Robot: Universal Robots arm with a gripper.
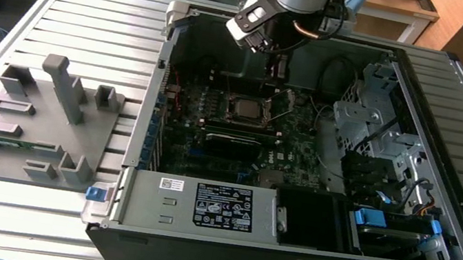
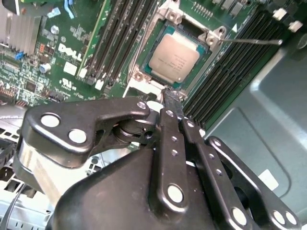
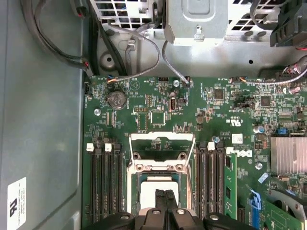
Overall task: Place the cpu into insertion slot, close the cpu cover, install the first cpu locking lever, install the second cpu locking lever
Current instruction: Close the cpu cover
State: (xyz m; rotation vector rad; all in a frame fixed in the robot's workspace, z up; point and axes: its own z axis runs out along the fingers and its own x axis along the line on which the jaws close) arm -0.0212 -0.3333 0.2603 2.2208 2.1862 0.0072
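The cpu [image 2: 175, 57], a flat silver-grey square, lies seated in the insertion slot [image 2: 209, 37] on the green motherboard. In the exterior view the slot [image 1: 248, 109] sits mid-board inside the open computer case. The cpu cover [image 3: 162, 140], a silvery frame with a window, is flipped open beyond the slot. My gripper [image 3: 166, 199] hovers just above the cpu [image 3: 148, 191], fingers pressed together with nothing between them. In the second wrist view the gripper [image 2: 173, 101] has its tip at the cpu's near edge. A thin wire locking lever [image 2: 249, 41] sticks out unlatched beside the slot.
Black memory slots [image 3: 105, 182] flank the slot on both sides. Cables [image 3: 144, 48] and a metal drive cage [image 1: 374, 111] crowd the case's right side. A power supply [image 1: 201, 205] fills the near end. A grey fixture tray [image 1: 38, 120] stands at the exterior view's left.
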